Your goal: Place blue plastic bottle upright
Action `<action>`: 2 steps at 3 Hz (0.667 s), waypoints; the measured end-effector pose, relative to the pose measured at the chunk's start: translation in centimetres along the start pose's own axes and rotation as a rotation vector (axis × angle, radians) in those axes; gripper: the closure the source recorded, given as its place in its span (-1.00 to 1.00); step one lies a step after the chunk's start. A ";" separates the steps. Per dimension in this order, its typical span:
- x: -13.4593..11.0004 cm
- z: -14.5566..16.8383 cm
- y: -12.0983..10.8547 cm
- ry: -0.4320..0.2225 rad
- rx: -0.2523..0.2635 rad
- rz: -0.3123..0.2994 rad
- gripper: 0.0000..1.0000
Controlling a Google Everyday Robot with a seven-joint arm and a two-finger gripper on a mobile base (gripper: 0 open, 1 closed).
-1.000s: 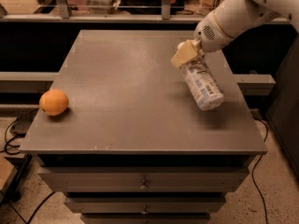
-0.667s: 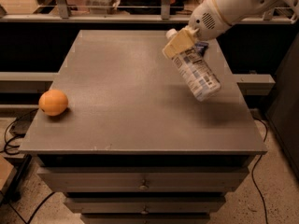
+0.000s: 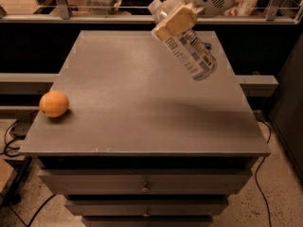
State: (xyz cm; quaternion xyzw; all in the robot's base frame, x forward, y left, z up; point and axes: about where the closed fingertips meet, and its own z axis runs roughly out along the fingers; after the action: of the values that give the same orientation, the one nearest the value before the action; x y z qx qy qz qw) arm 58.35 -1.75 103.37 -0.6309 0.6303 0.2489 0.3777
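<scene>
Holds tilted blue plastic bottle (image 3: 194, 56) clamped in pincer (image 3: 171, 19), above worktop (image 3: 132, 98) at 1 o'clock; orange (image 3: 54, 103) at 9 o'clock.

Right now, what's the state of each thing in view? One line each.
blue plastic bottle: in the air over the far right part of the table, tilted with its base lowest, not upright.
gripper: shut on the bottle's upper end, above the table's far edge.
orange: resting on the table near its left edge, untouched.
drawers: shut.
</scene>
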 end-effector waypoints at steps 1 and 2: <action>0.3 0.2 -0.1 0.005 0.001 -0.016 1.00; 0.5 -0.5 1.0 -0.025 0.030 0.016 1.00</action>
State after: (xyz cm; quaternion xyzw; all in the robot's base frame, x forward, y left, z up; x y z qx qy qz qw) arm 57.36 -2.42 103.11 -0.6170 0.6343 0.2503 0.3929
